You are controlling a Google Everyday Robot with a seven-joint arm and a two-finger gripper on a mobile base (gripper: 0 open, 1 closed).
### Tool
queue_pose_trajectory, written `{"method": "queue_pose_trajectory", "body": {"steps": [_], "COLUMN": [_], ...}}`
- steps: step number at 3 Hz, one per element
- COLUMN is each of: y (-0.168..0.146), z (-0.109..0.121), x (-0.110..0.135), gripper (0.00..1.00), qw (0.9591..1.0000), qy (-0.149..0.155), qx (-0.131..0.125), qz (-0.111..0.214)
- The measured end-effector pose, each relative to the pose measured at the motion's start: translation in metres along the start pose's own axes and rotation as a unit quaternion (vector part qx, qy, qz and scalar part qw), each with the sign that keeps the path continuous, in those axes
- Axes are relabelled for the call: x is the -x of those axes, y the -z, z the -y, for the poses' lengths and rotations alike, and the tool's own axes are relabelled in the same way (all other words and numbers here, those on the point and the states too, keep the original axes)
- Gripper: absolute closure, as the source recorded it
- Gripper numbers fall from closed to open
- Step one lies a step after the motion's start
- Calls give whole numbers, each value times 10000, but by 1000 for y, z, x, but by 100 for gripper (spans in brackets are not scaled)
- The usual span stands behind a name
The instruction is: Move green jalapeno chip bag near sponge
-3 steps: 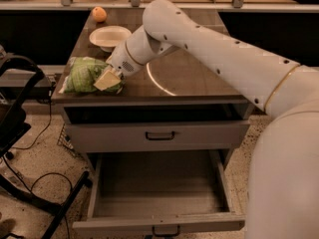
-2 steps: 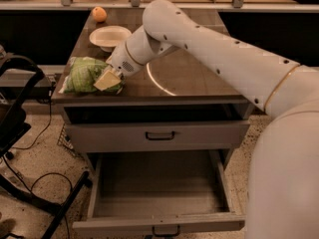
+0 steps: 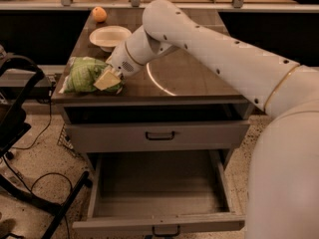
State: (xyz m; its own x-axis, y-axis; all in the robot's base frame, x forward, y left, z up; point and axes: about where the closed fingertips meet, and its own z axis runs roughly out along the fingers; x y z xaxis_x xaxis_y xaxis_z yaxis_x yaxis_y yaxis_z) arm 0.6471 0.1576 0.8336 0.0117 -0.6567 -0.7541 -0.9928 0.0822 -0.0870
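The green jalapeno chip bag (image 3: 83,75) lies crumpled at the front left corner of the wooden table (image 3: 189,76). It is green and white. My gripper (image 3: 108,77) is at the end of the white arm that reaches in from the right. Its pale tip rests against the bag's right side, low over the tabletop. No sponge shows in this view; it may be hidden behind my arm.
A white bowl (image 3: 109,36) stands behind the bag, and an orange (image 3: 99,14) sits at the far left corner. Below the table edge one drawer (image 3: 159,133) is slightly out and the bottom drawer (image 3: 159,203) is pulled wide open. A black frame (image 3: 20,133) and cables are on the left.
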Motion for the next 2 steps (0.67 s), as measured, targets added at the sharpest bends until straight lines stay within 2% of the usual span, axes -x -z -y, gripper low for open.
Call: {"method": "queue_pose_trajectory", "body": {"steps": [2], "y": [1], "z": [0], "x": [1], "gripper": [100], "qw": [10000], "qy": [0], "qx": [0], "qz": [0]}}
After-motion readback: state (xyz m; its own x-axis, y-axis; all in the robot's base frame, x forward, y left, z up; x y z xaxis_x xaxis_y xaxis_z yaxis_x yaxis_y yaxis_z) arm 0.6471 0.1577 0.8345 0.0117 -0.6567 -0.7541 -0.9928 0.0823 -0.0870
